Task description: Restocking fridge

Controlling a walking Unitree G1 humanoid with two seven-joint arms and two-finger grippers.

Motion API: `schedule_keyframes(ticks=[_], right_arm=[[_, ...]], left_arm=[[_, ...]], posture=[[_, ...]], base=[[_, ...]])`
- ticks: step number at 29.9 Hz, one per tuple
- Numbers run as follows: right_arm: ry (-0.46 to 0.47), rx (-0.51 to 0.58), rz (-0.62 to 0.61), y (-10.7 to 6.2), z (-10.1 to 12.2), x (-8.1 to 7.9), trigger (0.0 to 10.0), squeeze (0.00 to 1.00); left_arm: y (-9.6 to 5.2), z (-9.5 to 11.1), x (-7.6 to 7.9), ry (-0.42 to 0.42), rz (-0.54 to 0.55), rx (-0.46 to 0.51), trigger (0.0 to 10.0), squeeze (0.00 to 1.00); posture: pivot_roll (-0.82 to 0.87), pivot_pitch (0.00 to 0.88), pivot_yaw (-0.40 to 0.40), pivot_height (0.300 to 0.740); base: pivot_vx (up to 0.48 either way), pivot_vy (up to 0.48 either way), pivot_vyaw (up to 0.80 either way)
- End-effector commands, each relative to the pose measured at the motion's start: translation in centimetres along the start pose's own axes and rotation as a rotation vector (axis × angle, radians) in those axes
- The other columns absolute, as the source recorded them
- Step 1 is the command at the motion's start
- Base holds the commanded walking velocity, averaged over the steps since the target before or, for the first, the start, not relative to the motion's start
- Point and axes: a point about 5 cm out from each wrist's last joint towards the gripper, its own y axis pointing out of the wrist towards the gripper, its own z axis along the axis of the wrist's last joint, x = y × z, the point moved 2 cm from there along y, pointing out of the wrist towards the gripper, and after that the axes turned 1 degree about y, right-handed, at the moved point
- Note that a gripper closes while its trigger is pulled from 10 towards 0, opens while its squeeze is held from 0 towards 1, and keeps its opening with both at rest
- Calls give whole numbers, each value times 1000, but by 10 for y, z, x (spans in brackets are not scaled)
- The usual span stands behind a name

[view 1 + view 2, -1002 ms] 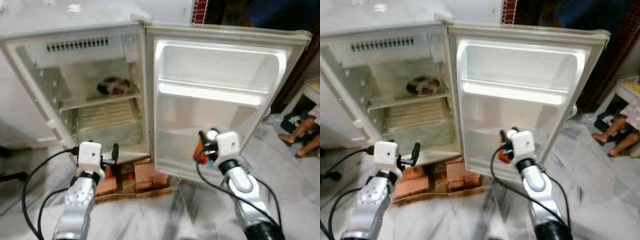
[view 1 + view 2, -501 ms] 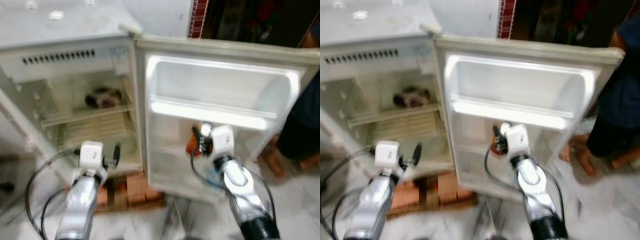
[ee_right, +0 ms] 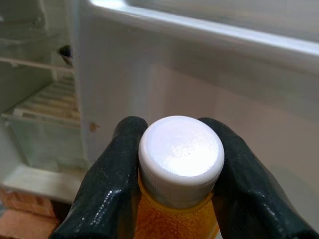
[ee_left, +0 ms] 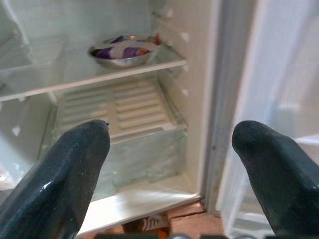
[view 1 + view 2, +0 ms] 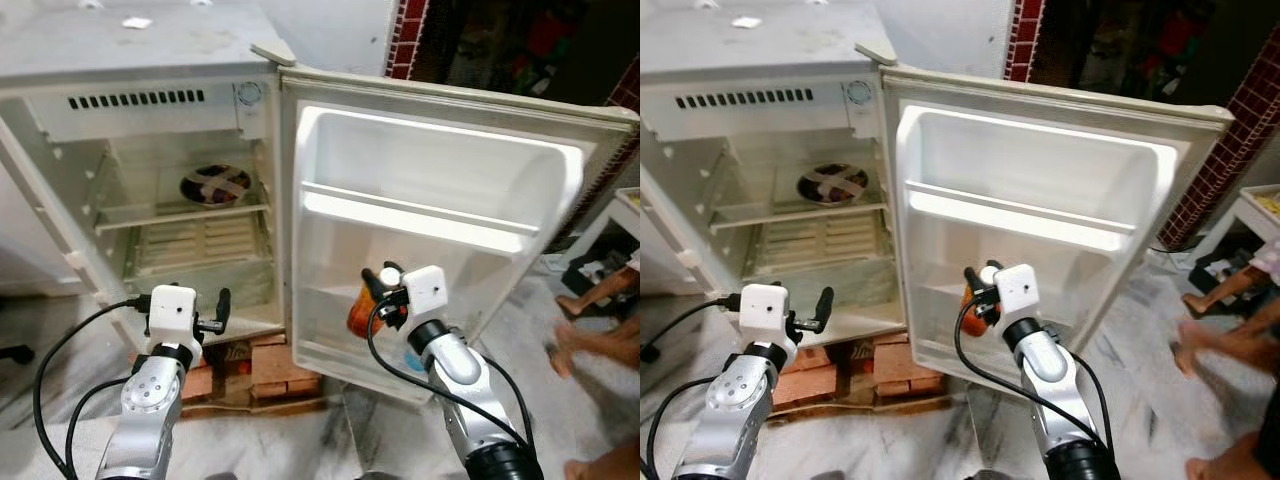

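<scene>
Right hand (image 3: 180, 149) gripping orange bottle (image 3: 174, 209), fridge door (image 5: 440, 180) open

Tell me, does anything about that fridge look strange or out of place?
Yes: the fridge stands raised on bricks and a board instead of the floor. Inside, the bowl sits on the shelf. The right tool grips an orange bottle near the door; nothing looks spilled.

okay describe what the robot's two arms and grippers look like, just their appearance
Both arms are jointed silver metal segments, each ending in a white boxy wrist block. Loose black cables loop from each block back down along the arm. The left gripper and right gripper each have two long black fingers, rounded at the tips with a slightly glossy, rubbery look. No markings are legible.
</scene>
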Motion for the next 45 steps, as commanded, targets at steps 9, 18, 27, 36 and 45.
schedule_keyframes(ticks=[9,18,27,36,45], right_arm=[[1,-5,-9,-1,1,6,10000,0],[81,13,86,0,3,-3,10000,0],[68,62,50,1,10,1,10000,0],[79,62,41,-3,7,0,10000,0],[75,65,46,0,7,-2,10000,0]], left_arm=[[2,5,1,-5,-6,16,10000,0],[4,9,-1,-2,0,21,10000,0],[-6,2,-9,25,13,0,10000,0],[-17,-10,-13,51,17,-40,10000,0],[-12,-5,-8,40,15,-27,10000,0]], posture=[[11,0,-24,740],[20,0,-20,740],[16,0,-14,740],[25,0,-22,740],[28,0,-23,711]], base=[[0,0,0],[0,0,0],[0,0,0],[0,0,0],[0,0,0]])
